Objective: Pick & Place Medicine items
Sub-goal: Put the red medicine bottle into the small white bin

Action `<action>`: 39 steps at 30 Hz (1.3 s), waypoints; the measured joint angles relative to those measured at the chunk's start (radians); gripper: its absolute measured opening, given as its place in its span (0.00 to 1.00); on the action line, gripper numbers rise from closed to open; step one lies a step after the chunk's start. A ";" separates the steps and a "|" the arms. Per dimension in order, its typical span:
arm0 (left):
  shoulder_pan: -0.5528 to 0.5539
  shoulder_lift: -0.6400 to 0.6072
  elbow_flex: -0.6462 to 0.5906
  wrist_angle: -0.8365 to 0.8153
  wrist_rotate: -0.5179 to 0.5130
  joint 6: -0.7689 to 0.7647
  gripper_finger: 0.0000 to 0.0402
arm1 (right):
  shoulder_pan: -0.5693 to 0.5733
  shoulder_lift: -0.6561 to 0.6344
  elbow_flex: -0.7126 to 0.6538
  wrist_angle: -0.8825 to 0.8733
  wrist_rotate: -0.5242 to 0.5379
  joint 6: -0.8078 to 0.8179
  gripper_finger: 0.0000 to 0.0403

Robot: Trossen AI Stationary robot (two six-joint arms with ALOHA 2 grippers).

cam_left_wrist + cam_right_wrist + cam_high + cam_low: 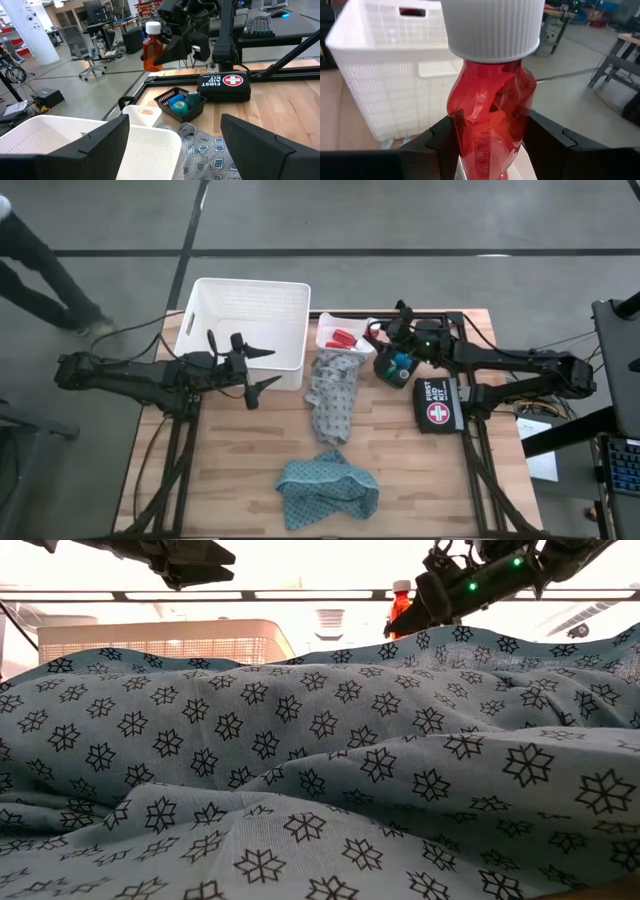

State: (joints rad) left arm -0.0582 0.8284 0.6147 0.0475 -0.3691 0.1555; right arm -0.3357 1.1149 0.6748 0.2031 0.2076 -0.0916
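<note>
My right gripper (380, 332) is shut on a red bottle (151, 50) with a white cap (492, 25). It holds the bottle in the air over the small white tray (345, 345) at the table's far side. More red bottles (343, 337) lie in that tray. A blue and a green round container (181, 102) stand in a small black basket (395, 368). My left gripper (268, 368) hangs open beside the big white basket (245, 320), with nothing between its fingers. My right gripper pinches the red bottle's body (490, 125), below the cap, between its two fingers (440, 140). The fingers come nearly level from the table's right side. The bottle stands upright with its cap up, lifted clear of the tray and the table.
A black first-aid pouch (438, 405) lies at the right. A grey patterned cloth (333, 395) lies in the table's middle. A teal one (325, 490) lies near the front edge and fills the low view. A person's legs (40, 280) show on the floor at the far left.
</note>
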 joint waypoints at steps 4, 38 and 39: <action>0.000 0.000 0.000 0.000 0.000 0.000 0.78 | -0.017 0.012 0.074 -0.082 0.000 0.069 0.45; 0.000 0.000 0.000 -0.029 0.000 0.000 0.79 | -0.206 0.704 0.716 -0.854 -0.105 0.074 0.45; 0.000 0.000 0.000 -0.033 0.000 0.000 0.79 | -0.209 0.707 0.714 -0.856 -0.104 0.074 0.45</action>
State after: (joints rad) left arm -0.0580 0.8288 0.6144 0.0144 -0.3687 0.1555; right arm -0.5452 1.8218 1.3884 -0.6531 0.1036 -0.0181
